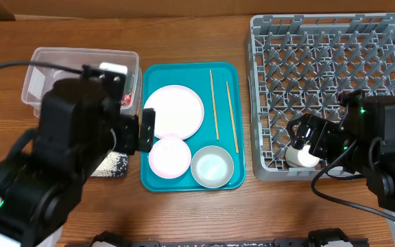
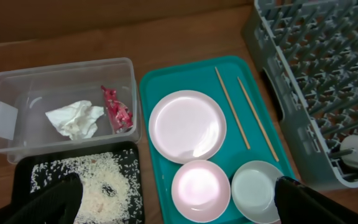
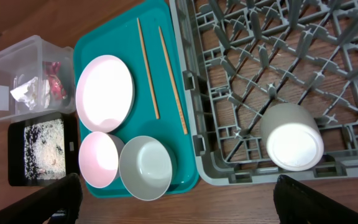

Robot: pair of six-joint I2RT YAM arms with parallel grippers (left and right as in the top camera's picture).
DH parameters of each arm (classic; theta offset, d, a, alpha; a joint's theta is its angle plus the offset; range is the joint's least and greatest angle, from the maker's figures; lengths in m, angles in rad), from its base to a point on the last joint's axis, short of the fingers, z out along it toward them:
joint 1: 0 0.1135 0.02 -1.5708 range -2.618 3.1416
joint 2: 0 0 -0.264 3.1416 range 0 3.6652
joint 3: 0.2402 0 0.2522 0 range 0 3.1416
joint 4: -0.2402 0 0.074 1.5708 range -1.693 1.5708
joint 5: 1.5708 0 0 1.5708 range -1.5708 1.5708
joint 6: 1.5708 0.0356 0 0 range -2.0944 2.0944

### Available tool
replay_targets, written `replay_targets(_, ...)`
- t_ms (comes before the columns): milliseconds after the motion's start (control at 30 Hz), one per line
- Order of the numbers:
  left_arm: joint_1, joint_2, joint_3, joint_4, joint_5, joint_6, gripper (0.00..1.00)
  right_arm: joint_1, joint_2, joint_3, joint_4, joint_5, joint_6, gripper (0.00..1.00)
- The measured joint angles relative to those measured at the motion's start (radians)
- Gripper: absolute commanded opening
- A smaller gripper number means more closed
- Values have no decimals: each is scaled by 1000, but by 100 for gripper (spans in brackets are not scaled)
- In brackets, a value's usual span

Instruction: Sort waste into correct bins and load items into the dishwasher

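Left gripper (image 2: 182, 202) fingers are wide apart and empty, over the black tray (image 2: 131, 163) and teal tray (image 2: 166, 81). Right gripper (image 3: 185, 202) is also spread and empty, above the near edge of the grey dish rack (image 3: 278, 50). A white cup (image 3: 292, 138) sits tilted among pegs in the rack corner. The teal tray holds 1 white plate (image 2: 187, 126), 1 pink bowl (image 2: 201, 190), 1 pale bowl (image 2: 257, 190) and 2 chopsticks (image 2: 232, 107). The clear tub (image 2: 17, 87) holds a napkin (image 2: 74, 119) and a red foil wrapper (image 2: 118, 112). Rice (image 2: 95, 186) lies in the black tray.

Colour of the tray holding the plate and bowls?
Teal tray, clearest in the left wrist view.
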Motion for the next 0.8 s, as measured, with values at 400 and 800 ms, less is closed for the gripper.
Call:
replay_targets(400,-2,-8,0,-23,14,-2,100,0,0,0,0,0,0,100)
replay_targets(800,77,-386,-441,452,1,41,100,0,0,0,0,0,0,100)
